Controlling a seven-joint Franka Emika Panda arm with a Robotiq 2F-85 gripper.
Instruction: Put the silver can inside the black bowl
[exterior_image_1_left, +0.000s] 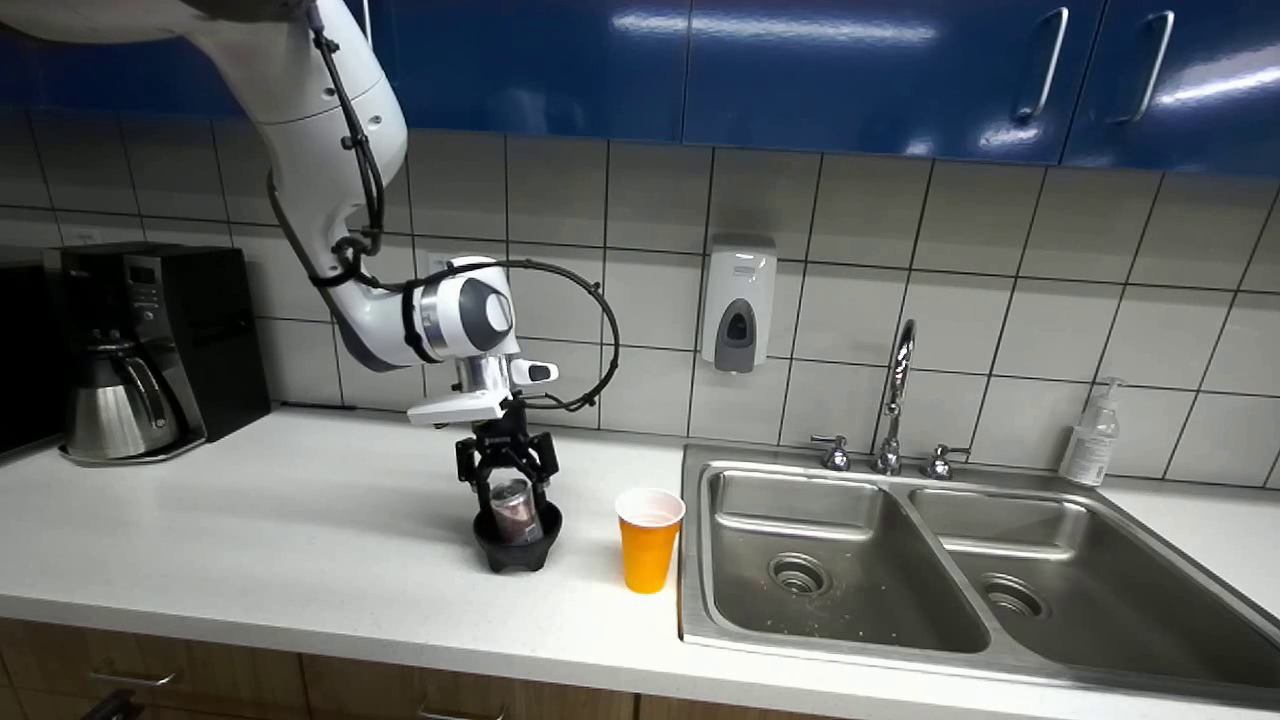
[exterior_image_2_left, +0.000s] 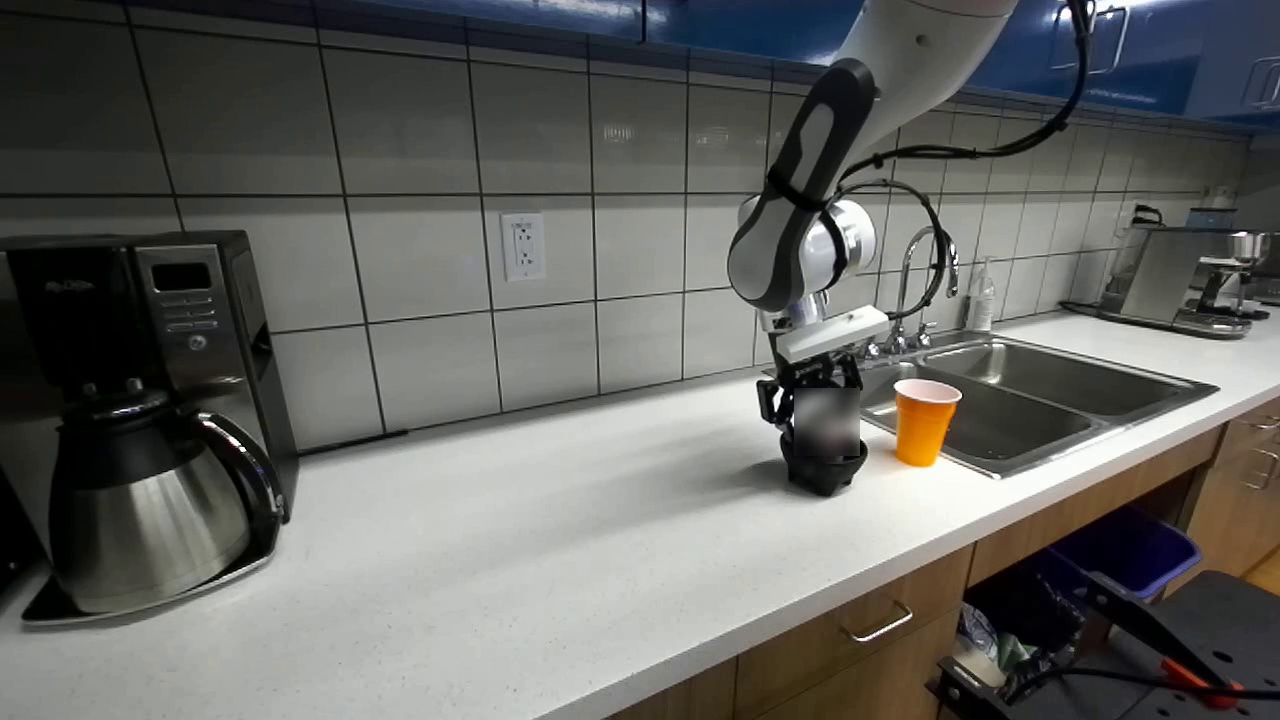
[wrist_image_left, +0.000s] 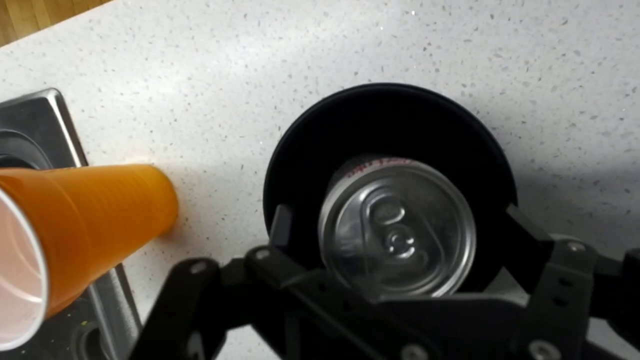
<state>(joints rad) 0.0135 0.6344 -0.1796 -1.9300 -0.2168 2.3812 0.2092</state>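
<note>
The silver can (exterior_image_1_left: 516, 513) stands inside the black bowl (exterior_image_1_left: 516, 556), leaning slightly, with its upper part above the rim. In the wrist view the can's lid (wrist_image_left: 397, 232) and faint red lettering show inside the round black bowl (wrist_image_left: 385, 120). My gripper (wrist_image_left: 401, 220) is open, with one finger on each side of the can and a gap between each finger and the lid. In an exterior view the gripper (exterior_image_2_left: 822, 420) points down over the bowl (exterior_image_2_left: 823, 474); the can there is covered by a blurred patch.
An orange cup (exterior_image_1_left: 648, 542) stands beside the bowl, close to the steel sink (exterior_image_1_left: 840, 640). A coffee maker with a steel carafe (exterior_image_2_left: 150, 510) stands on the white counter (exterior_image_2_left: 450, 560). A tiled wall (exterior_image_1_left: 560, 300) is behind.
</note>
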